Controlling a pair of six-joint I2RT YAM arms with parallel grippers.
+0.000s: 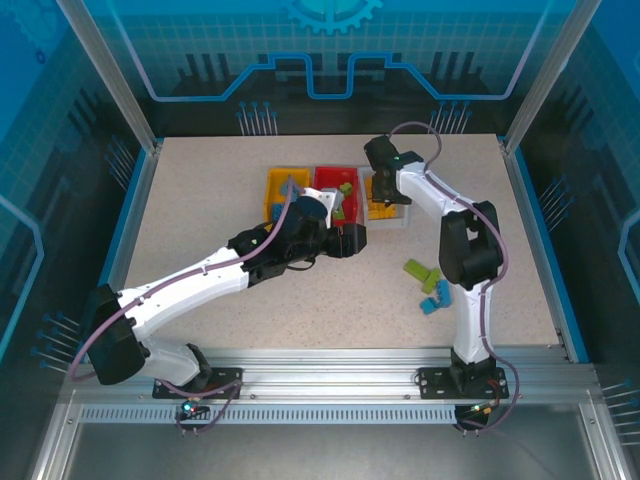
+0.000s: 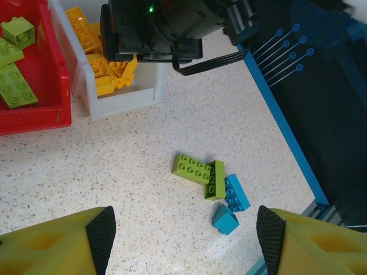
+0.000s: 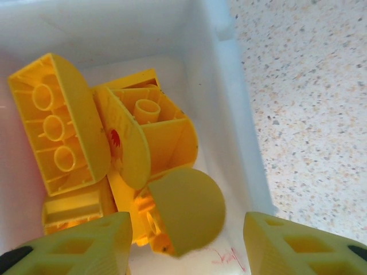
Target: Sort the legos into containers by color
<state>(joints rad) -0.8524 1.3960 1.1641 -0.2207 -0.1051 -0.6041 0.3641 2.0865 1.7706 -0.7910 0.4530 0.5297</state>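
White bin (image 3: 232, 114), touching the R side of the red bin (image 2: 34, 120): holds a heap of yellow bricks (image 3: 63, 126), several hollow side up, w/ one rounded pc (image 3: 186, 200) on top at the near end. Right gripper (image 3: 188, 223) is down over this bin, fingers (image 3: 86, 246) spread either side of the rounded pc w/ a gap each side, so nothing is pinched. Red bin, middle of the row: lime green bricks (image 2: 14, 86), studs up, at least three seen. Yellow bin (image 1: 270, 190), against the red bin's L side: blue bricks (image 1: 290, 186) inside, count unclear, part hidden by the left arm (image 1: 200, 280). Loose legos lie on the surface well R of the red bin and nearer the arm bases: two green bricks (image 2: 192, 168) touching at a right angle, two blue pcs (image 2: 236, 193) just beside them, one tipped on edge. Left gripper (image 2: 184, 229): just in front of the red bin per top view, jaws wide apart, nothing between the pads (image 2: 103, 235), looking down on bare tabletop near the loose cluster. Surface: speckled beige tabletop (image 1: 200, 220), blue edge strip (image 2: 281, 117), aluminium rail (image 1: 330, 365) along the near side. Surrounds: blue translucent panels (image 1: 330, 40) w/ printed line graphics, aluminium posts (image 1: 106, 70) at the far corners.
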